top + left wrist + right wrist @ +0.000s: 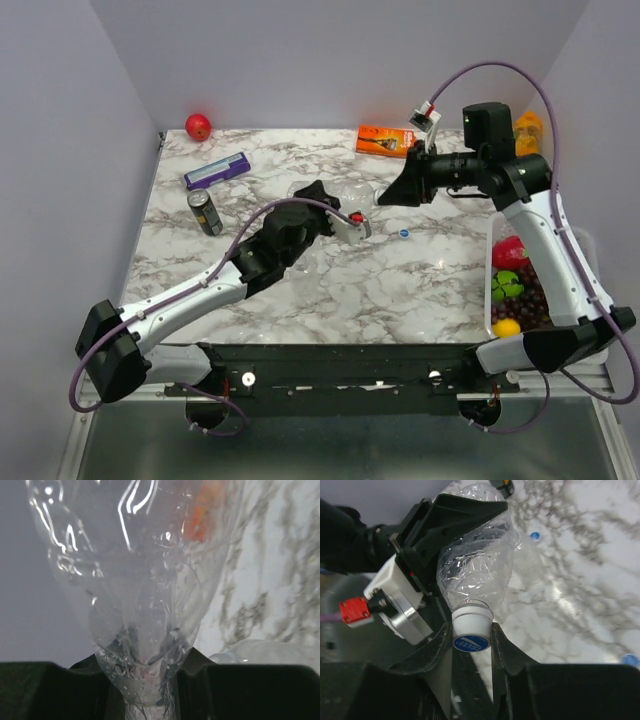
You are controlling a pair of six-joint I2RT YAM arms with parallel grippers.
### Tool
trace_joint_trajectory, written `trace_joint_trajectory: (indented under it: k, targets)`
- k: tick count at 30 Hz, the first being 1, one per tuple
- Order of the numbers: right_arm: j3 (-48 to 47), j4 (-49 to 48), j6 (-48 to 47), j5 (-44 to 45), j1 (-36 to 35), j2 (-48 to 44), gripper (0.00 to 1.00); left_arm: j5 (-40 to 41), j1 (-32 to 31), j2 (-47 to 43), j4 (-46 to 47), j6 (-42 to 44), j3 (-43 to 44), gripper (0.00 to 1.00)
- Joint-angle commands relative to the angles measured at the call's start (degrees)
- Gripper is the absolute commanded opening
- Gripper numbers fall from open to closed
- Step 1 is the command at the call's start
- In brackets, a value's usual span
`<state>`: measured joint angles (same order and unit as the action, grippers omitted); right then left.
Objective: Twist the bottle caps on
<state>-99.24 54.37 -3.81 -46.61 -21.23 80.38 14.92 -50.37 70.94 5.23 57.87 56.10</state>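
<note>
now the cap (472, 630) sits on the neck of the bottle (477, 565), held over the middle of the table (580, 580). the right gripper (471, 636) pinches the cap from both sides, and the left gripper (145, 680) clamps the bottle's far end. to thread it well, i'd keep cap and neck on one axis, press lightly, and turn without twisting the thin bottle. a spare cap (403, 232) lies nearby.
</note>
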Motion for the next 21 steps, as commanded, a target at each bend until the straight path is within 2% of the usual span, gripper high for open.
trace_joint_trajectory:
  k: [1,3,4,5,7,8,9,11,13,14,16,17,19,20,21]
  targets:
    - [4.5,-8.7,32.0,-30.5,-1.2,6.2,0.0,7.6,-2.7,1.0,23.9,20.4,-5.4,0.0]
    - [1.2,-10.9,33.5,-30.7,1.2,9.3,0.0,7.1,-2.9,-0.4,19.4,19.9,-5.4,0.0]
    - [-3.5,-11.1,32.9,-29.9,2.4,10.3,0.0,7.6,-2.9,-0.5,16.8,18.5,-4.6,0.0]
    - [-7.0,-11.4,29.1,-28.4,5.1,11.2,0.15,7.8,-2.9,-0.5,10.0,15.0,-2.1,0.0]
    - [-13.6,-9.1,23.6,-25.3,8.3,13.6,0.33,8.6,-2.8,-0.4,3.6,11.5,0.3,0.0]
    - [-18.5,-9.1,21.6,-23.5,11.9,14.0,0.36,8.2,-2.8,-0.4,-1.8,8.3,1.9,0.0]
    - [-19.9,-9.5,21.0,-23.0,13.5,14.3,0.45,7.1,-2.8,-0.4,-4.7,6.8,2.5,0.0]
    - [-22.7,-8.9,17.4,-24.1,17.1,14.4,0.49,3.4,-2.8,-1.1,-13.0,4.5,4.4,0.0]
    - [-21.4,-8.4,12.9,-24.8,18.2,12.2,0.51,0.3,-2.8,-1.2,-18.0,-0.6,6.3,0.0]
    - [-20.1,-7.7,5.0,-24.7,18.2,8.7,0.52,-1.6,-2.8,-1.0,-21.8,-2.0,8.2,0.0]
    - [-13.2,-6.8,-2.3,-23.4,17.5,3.8,0.59,-5.4,-2.6,-0.8,-25.9,-7.0,10.3,0.0]
    - [-10.3,-6.4,-9.4,-22.7,17.2,-1.0,0.62,-6.7,-2.1,-0.6,-28.4,-8.5,12.2,0.0]
    - [-4.9,-2.6,-16.9,-16.1,15.9,-5.1,0.64,-12.8,-1.4,-0.6,-31.0,-12.1,14.0,0.0]
    - [-3.9,-0.1,-26.7,-14.4,14.6,-7.0,0.64,-14.4,-1.1,-0.5,-32.6,-12.3,15.3,0.0]
    - [-3.0,2.6,-31.3,-10.3,13.8,-10.0,0.64,-17.3,-1.1,-0.4,-33.0,-12.4,15.7,0.0]
